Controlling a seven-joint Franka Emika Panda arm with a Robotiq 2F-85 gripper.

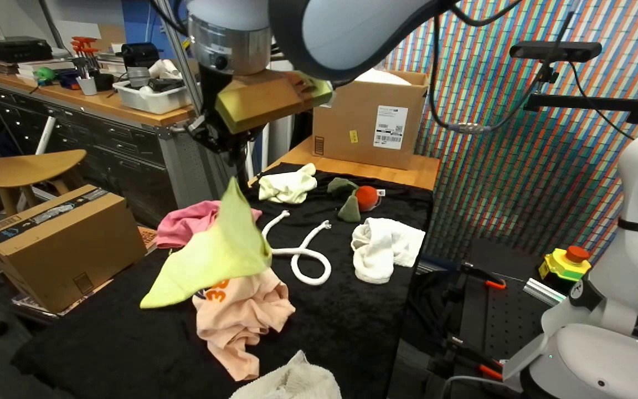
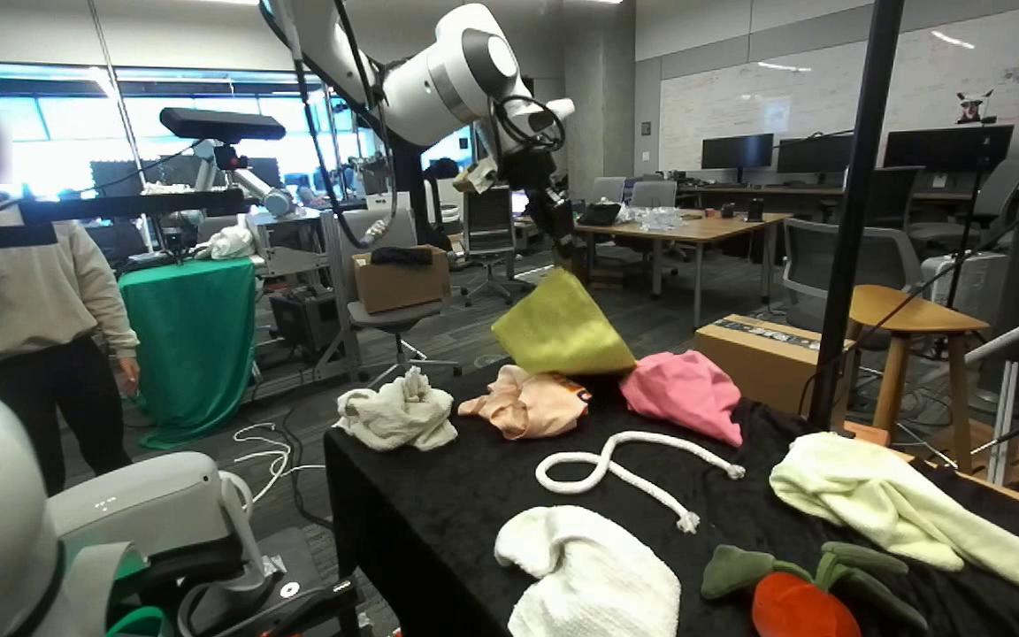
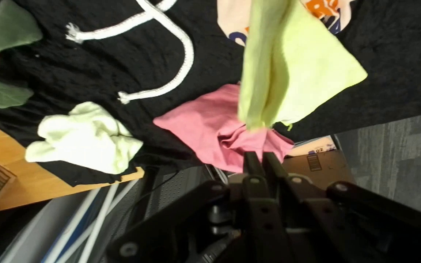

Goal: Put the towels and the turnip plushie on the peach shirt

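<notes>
Black cloth drapes the desk in a cluttered lab. On it lies the peach shirt, crumpled, part of its print showing. With the shirt as clock centre in an exterior view, the pink cloth is at eleven o'clock, the cream towel just short of one, the turnip plushie about half past one, the white towel at two and the grey-white towel at five.

The yellow-green towel is in mid-air, spread wide over the shirt. The tool has its fingers almost together; in the wrist view pink shows between their tips and the towel's near end, so it seems clenched on nothing.

Laying this towel down looks to be the step in hand. The tool need not wait motionless until the cloth settles; a nudge towards eleven o'clock could no longer carry it onto the pink cloth. If it lands off-centre, pinching one corner and drawing it towards five o'clock should suffice. Later pieces deserve a lower release, just above the shirt.
</notes>
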